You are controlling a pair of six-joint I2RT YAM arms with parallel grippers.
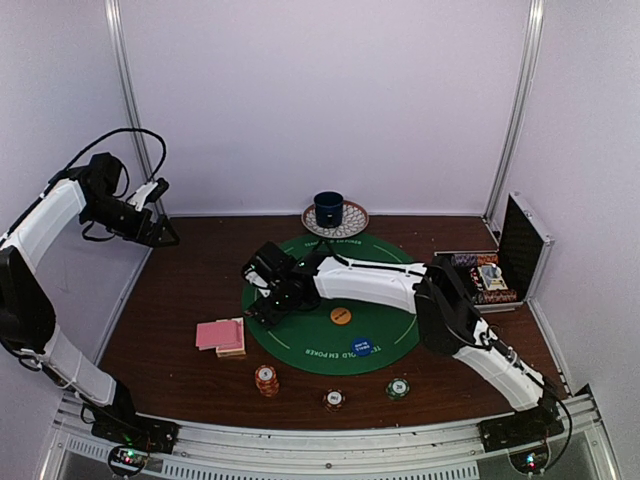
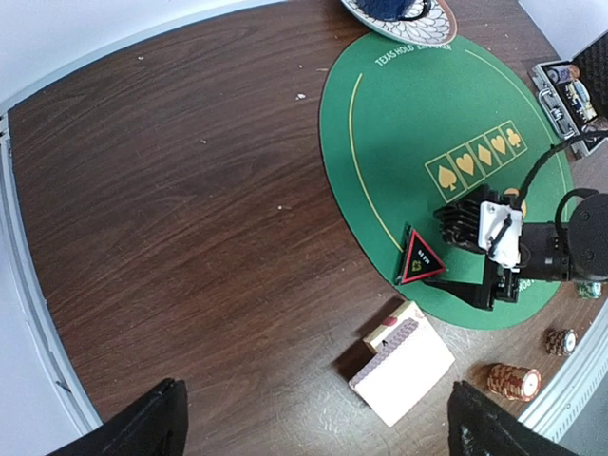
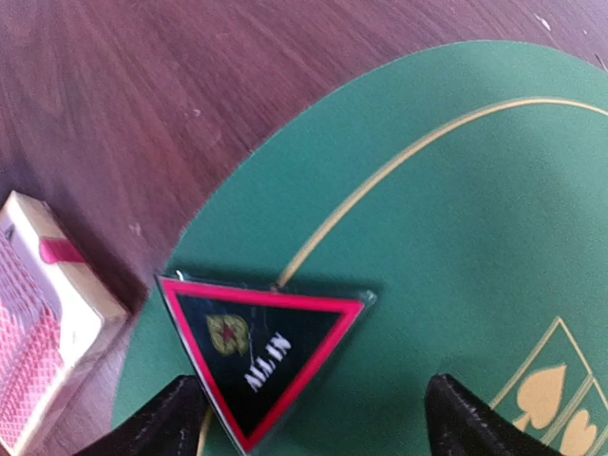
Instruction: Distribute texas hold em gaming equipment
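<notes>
Stretches the right arm across the green felt mat (image 1: 300, 340) to its left edge. Hangs the right gripper (image 3: 318, 418) there, spread wide and gripping nothing. Shows the black-red triangle marker (image 3: 261, 351) on that same edge, just ahead between the fingertips, broad side running finger to finger, apex toward the wrist. Leaves the left gripper (image 2: 318, 427), equally wide and empty, raised well off the mat's left side. Favours the right gripper as much the nearer.

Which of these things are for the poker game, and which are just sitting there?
For the game: green mat, pink cards, orange chip stack, red chip, green chip, orange disc, blue disc, triangle marker.
Just sitting there: blue cup, saucer.
</notes>
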